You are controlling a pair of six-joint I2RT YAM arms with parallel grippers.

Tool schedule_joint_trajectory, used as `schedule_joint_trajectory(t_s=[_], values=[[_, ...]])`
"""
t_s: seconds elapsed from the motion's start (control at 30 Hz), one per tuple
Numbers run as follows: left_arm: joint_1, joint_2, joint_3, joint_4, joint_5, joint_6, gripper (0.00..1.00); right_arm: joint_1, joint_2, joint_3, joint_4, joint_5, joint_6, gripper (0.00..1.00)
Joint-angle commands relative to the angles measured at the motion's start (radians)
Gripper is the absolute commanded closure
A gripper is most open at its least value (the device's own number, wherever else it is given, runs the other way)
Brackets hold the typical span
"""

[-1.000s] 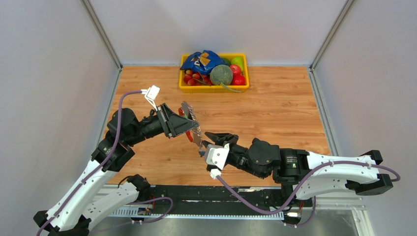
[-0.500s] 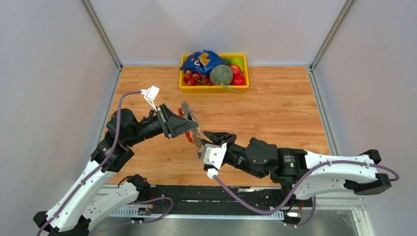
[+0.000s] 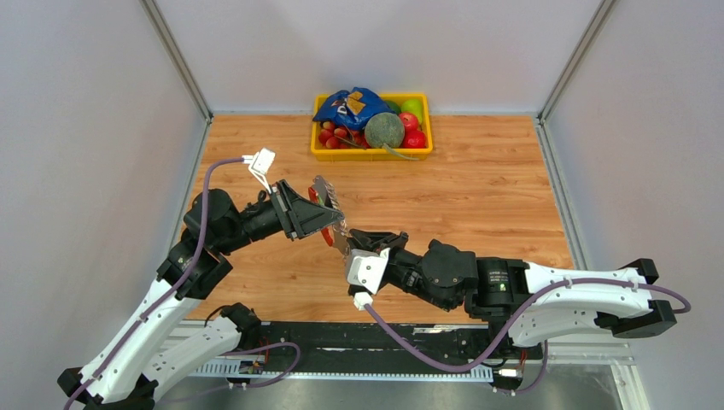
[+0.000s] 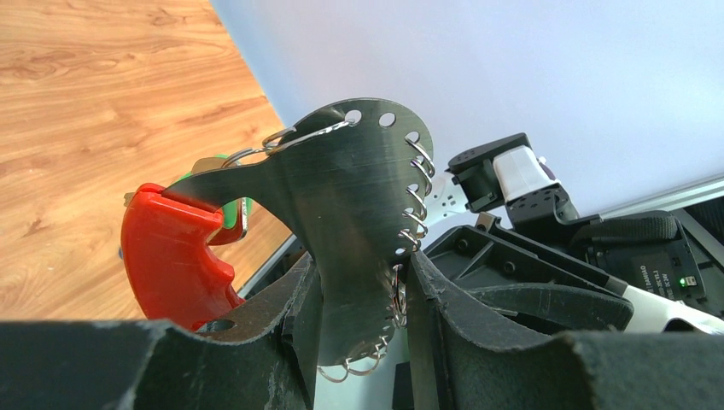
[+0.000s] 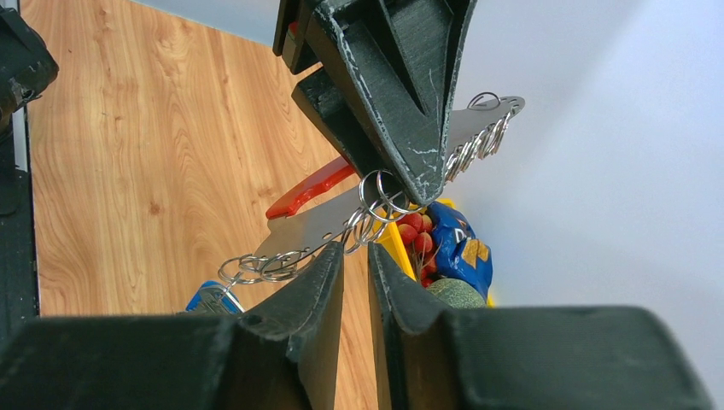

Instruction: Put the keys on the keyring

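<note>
The left gripper (image 4: 359, 278) is clamped low on the keyring (image 4: 350, 196), holding its flat metal plate up off the surface (image 3: 478, 188). That plate looks thin and stiff, and the wire rings along its edge look small, springy and slippery. The right gripper (image 5: 354, 256) is just beneath them, fingers nearly together; whether it is pinching anything, I cannot tell. A blue-headed key (image 5: 207, 297) shows beside the end rings. It's probably light and best taken by its plastic head.
</note>
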Motion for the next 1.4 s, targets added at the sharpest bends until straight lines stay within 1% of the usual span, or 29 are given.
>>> schedule_joint_trajectory(t_s=[0.0, 0.3, 0.4, 0.57, 0.83, 1.37], values=[[-0.002, -0.013, 0.041, 0.053, 0.029, 0.003, 1.0, 0.006, -0.001, 0.033, 0.073, 0.048, -0.009, 0.79], [-0.002, -0.013, 0.033, 0.067, 0.04, -0.003, 1.0, 0.006, -0.002, 0.032, 0.093, 0.033, -0.01, 0.84], [-0.002, -0.019, 0.031, 0.068, 0.04, -0.004, 1.0, 0.006, -0.002, 0.036, 0.102, 0.04, -0.013, 0.85], [-0.002, -0.022, 0.031, 0.067, 0.039, -0.002, 1.0, 0.014, -0.011, 0.035, 0.129, 0.065, -0.032, 0.83], [-0.002, -0.022, 0.027, 0.076, 0.047, -0.004, 1.0, 0.019, -0.003, 0.026, 0.154, 0.072, -0.051, 0.73], [-0.002, -0.033, 0.024, 0.074, 0.045, -0.002, 1.0, 0.021, 0.009, 0.01, 0.137, 0.055, -0.048, 0.74]])
